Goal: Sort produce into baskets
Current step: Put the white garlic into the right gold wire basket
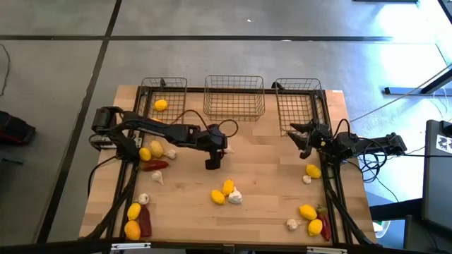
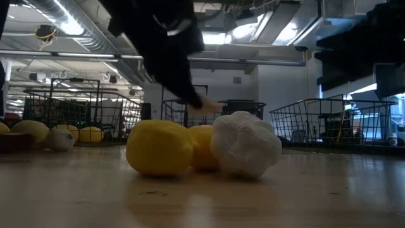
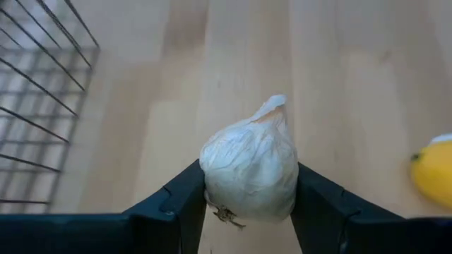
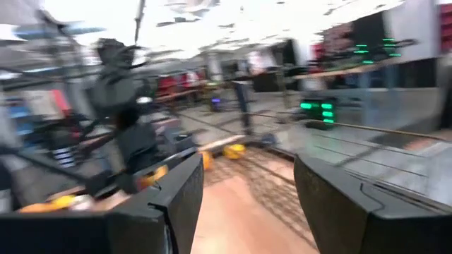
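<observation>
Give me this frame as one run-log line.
left gripper: shut on garlic bulb, mid-table | right gripper: open, empty, by right basket | left basket: two lemons

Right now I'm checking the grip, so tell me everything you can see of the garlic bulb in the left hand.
The garlic bulb is whitish with papery, wrinkled skin, a pointed tip at one end and a small dry root tuft at the other. It looks whole. It sits between the left hand's two dark fingers, which press its sides, above the wooden table.
</observation>
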